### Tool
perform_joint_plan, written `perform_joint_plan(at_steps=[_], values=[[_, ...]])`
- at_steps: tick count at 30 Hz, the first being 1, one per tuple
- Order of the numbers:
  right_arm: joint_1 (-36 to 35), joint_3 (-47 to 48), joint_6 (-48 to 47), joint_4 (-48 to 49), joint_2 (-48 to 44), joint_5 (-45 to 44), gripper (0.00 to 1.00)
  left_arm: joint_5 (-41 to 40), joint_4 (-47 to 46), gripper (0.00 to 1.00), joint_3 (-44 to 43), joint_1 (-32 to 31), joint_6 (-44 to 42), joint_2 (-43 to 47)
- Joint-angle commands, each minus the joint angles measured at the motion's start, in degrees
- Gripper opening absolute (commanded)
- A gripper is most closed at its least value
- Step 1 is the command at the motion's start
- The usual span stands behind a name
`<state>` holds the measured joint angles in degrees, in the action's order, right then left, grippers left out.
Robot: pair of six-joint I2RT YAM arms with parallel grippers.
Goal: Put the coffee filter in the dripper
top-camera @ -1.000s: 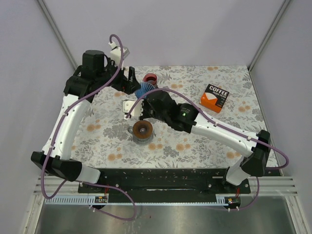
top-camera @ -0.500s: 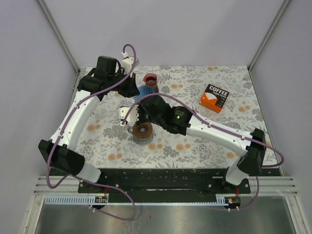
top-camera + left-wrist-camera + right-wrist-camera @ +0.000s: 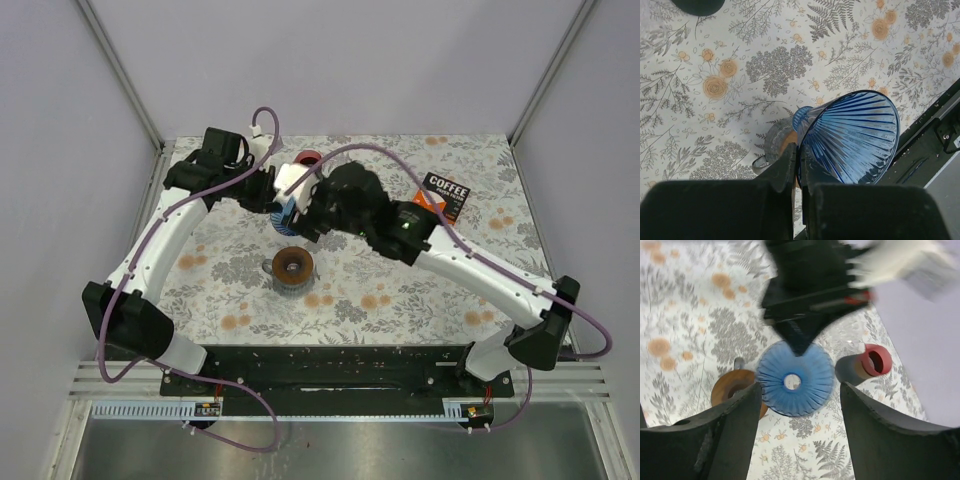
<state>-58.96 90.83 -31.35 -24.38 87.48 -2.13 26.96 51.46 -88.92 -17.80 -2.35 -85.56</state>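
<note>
"While the left gripper (image 3: 799, 153) has hold of it, how does the dripper (image 3: 855, 137) look?"

"Blue and see-through, a ribbed cone with a small hole at its narrow end. It's tipped on its side above the flowered tablecloth (image 3: 400, 290). The left fingers are pinched tight on its rim. It hangs at twelve o'clock from the brown-topped glass cup (image 3: 292, 267), with the red-rimmed cup (image 3: 872, 360) at about one o'clock of it."

"And the right gripper (image 3: 800, 385)?"

"Its fingers are spread wide and grip nothing. The dripper shows between them, but I can't tell if they reach around it."

"What's different from a second ago?"

"Then the left fingers stood apart beside the dripper. The right gripper was closed, holding the dripper. It has since opened."
</note>
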Motion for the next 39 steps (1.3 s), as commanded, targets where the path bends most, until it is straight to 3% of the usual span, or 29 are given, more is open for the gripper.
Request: perform_joint_plan(at_steps=[1, 5, 9, 11, 16, 28, 39], values=[[7.97, 4.18, 22.97, 1.45, -3.46, 7.32, 0.74, 1.43, -2.06, 0.00, 1.47, 1.37, 2.09, 3.20], [9.65, 7.34, 33.17, -4.69, 0.92, 3.37, 0.75, 0.99, -4.26, 0.00, 5.33, 1.63, 5.07, 6.36], [9.65, 12.08, 37.85, -10.59, 6.99, 5.20, 0.77, 1.07, -4.79, 0.00, 8.06, 1.63, 6.13, 8.30], [9.65, 13.84, 38.73, -12.96, 9.27, 4.07, 0.73, 1.25, -4.79, 0.00, 9.20, 1.63, 6.39, 9.09], [9.65, 15.70, 38.82, -17.27, 12.97, 2.48, 0.59, 2.92, -4.09, 0.00, 11.05, 2.33, 6.39, 10.06], [9.65, 15.26, 41.46, -21.40, 16.49, 6.96, 0.00, 5.91, -3.65, 0.00, 16.06, 2.69, 7.10, 12.08], [9.65, 10.33, 43.48, -19.04, 16.75, 9.52, 0.00, 7.84, -3.21, 0.00, 20.19, 2.69, 5.69, 11.29]])
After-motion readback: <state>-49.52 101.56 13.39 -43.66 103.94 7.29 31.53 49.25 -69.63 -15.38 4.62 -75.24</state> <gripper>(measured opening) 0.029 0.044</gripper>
